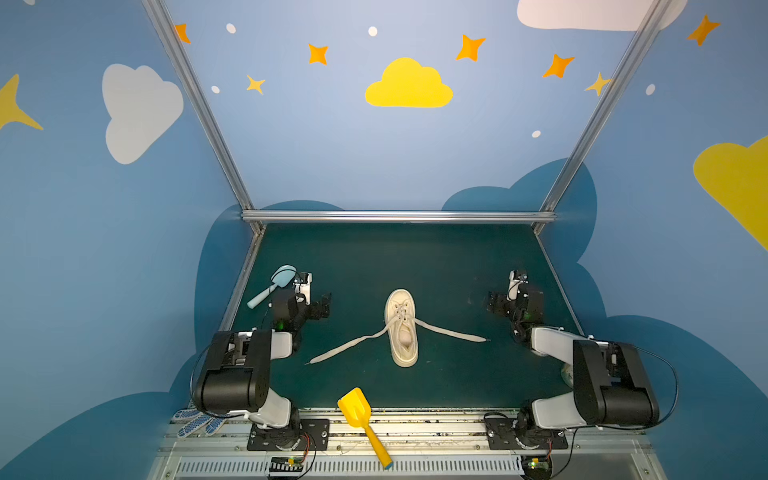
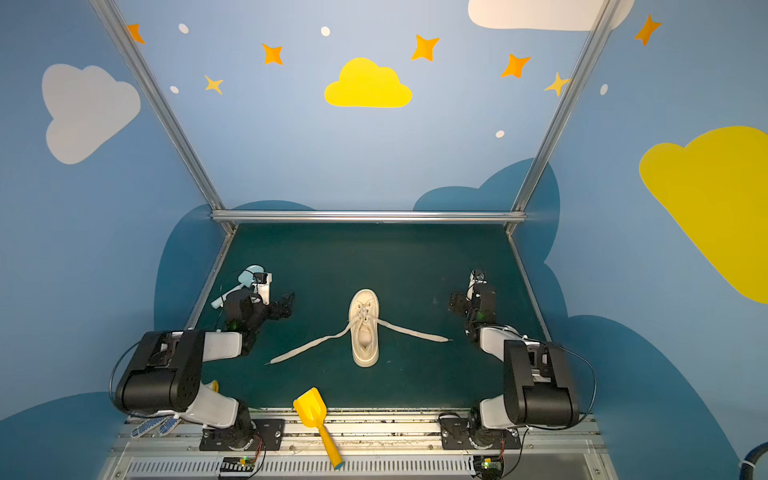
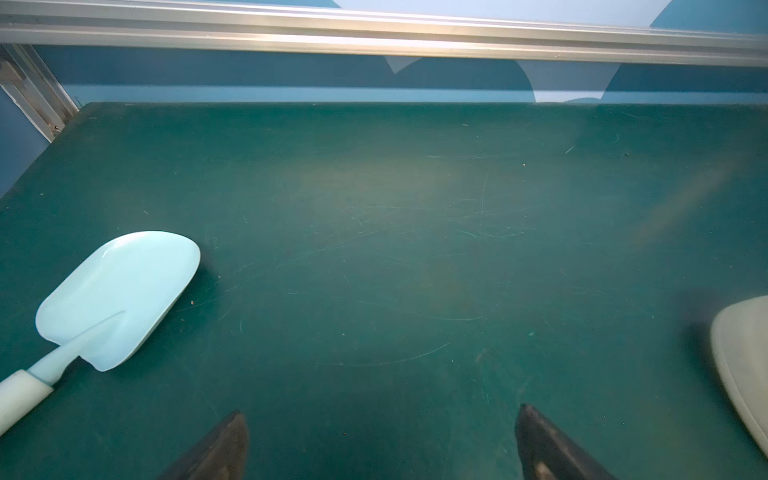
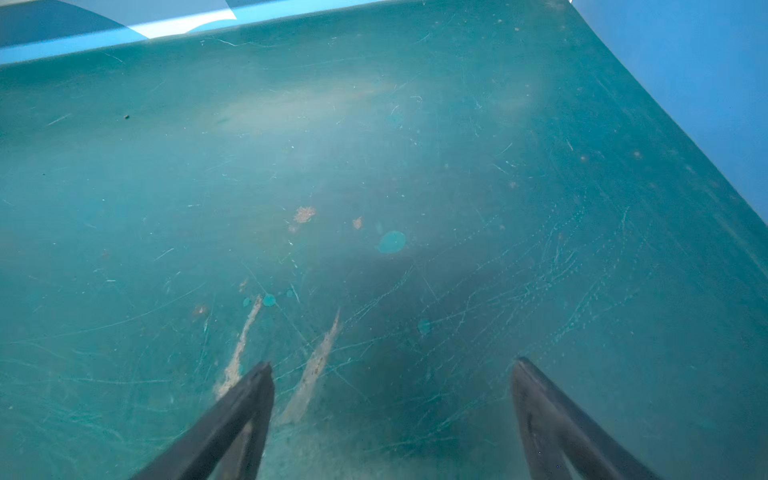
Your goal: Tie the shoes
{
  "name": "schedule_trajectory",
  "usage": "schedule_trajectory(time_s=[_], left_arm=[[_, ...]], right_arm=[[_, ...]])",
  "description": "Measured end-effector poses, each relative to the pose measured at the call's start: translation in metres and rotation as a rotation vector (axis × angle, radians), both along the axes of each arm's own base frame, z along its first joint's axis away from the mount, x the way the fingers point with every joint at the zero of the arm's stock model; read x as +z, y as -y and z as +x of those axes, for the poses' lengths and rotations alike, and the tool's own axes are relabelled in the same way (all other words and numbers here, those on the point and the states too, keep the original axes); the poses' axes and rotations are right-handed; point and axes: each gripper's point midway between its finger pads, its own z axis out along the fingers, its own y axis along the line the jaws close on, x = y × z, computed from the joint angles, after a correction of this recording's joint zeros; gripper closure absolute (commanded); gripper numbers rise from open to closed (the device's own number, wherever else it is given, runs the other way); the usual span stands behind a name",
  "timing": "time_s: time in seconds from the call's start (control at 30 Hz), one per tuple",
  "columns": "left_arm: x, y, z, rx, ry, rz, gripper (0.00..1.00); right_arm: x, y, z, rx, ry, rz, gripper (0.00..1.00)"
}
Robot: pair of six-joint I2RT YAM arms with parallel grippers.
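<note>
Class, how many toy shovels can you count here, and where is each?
2. The yellow shovel lies at the table's near edge; the pale blue shovel lies at its left edge. Others may be hidden.

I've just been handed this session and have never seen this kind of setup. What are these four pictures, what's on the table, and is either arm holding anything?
Two robot arms stand at the near edge of a dark green table, each ending in a two-fingered gripper. Two pictures are nearly identical views from above that take in the whole scene. The other two come from cameras on the arms' wrists, looking out past the fingers.

In the middle lies a cream sneaker, toe pointing away from the arms, not yet tied. Its left lace and right lace trail out flat on the table. A light blue shovel lies beside the left gripper. A yellow shovel and a dotted glove sit at the near edge.

The left gripper and the right gripper are both open and hold nothing.
</note>
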Motion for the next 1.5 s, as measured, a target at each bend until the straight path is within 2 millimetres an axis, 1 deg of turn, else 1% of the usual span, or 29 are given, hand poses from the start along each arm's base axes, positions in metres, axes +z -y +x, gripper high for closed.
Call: schedule_trajectory(time_s=[0.57, 0.9, 0.97, 1.03, 1.07, 1.13, 1.17, 1.2, 1.27, 1.3, 1.33, 1.37, 1.43, 1.5], left_arm=[[0.000, 0.000, 0.000, 0.000, 0.000, 0.000, 0.01], [0.001, -0.008, 0.001, 0.049, 0.000, 0.009, 0.01], [0.010, -0.012, -0.001, 0.077, 0.019, 0.013, 0.01], [0.029, -0.016, -0.008, 0.107, 0.054, 0.013, 0.01], [0.039, -0.017, -0.012, 0.120, 0.069, 0.011, 0.01], [0.066, -0.018, -0.021, 0.141, 0.104, 0.010, 0.01], [0.079, -0.019, -0.025, 0.154, 0.120, 0.011, 0.01], [0.089, -0.020, -0.028, 0.164, 0.127, 0.012, 0.01], [0.103, -0.022, -0.035, 0.189, 0.111, 0.008, 0.01], [0.107, -0.024, -0.038, 0.206, 0.089, 0.011, 0.01], [0.110, -0.025, -0.041, 0.220, 0.067, 0.016, 0.01], [0.111, -0.027, -0.044, 0.242, 0.028, 0.027, 0.01], [0.112, -0.031, -0.050, 0.274, -0.046, 0.047, 0.01], [0.111, -0.034, -0.057, 0.296, -0.131, 0.054, 0.01]], right_arm=[[0.000, 0.000, 0.000, 0.000, 0.000, 0.000, 0.11], [0.000, 0.000, 0.000, 0.002, 0.000, -0.008, 0.11], [0.000, 0.002, 0.000, 0.001, -0.020, -0.025, 0.11], [0.009, 0.006, 0.003, -0.023, -0.065, -0.031, 0.12], [0.017, 0.007, 0.006, -0.037, -0.076, -0.028, 0.12], [0.047, 0.010, 0.013, -0.074, -0.074, -0.011, 0.13], [0.066, 0.010, 0.015, -0.094, -0.071, 0.006, 0.13], [0.080, 0.010, 0.015, -0.105, -0.073, 0.022, 0.13], [0.098, 0.006, 0.010, -0.125, -0.105, 0.073, 0.13], [0.100, 0.003, 0.005, -0.133, -0.145, 0.101, 0.13], [0.100, -0.002, -0.002, -0.137, -0.188, 0.133, 0.13], [0.094, -0.008, -0.011, -0.142, -0.252, 0.167, 0.13], [0.074, -0.022, -0.032, -0.148, -0.396, 0.220, 0.13], [0.045, -0.037, -0.062, -0.152, -0.582, 0.249, 0.12]])
